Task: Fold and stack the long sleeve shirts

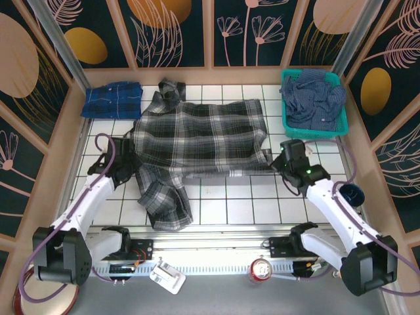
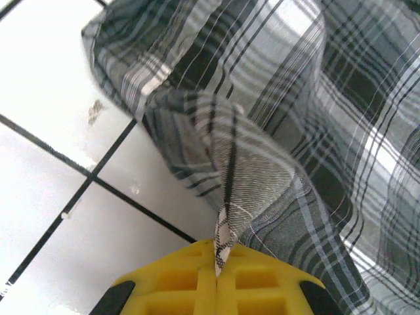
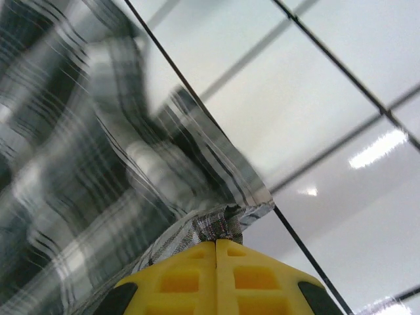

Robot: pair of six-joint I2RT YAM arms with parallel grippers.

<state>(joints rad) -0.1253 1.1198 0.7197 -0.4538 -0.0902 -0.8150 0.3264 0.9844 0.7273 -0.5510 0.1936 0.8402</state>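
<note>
A grey-black-white plaid shirt lies spread across the middle of the white tiled table, one sleeve trailing toward the near edge. My left gripper is shut on the shirt's left edge; the left wrist view has a pinch of plaid cloth caught between the yellow jaws. At the shirt's right front corner my right gripper is shut on the hem. A folded bright blue plaid shirt rests at the back left. A dull navy shirt sits crumpled in the teal basket.
The teal basket stands at the back right corner. Wooden walls close in the table on three sides. A red can and a white tag lie on the rail by the arm bases.
</note>
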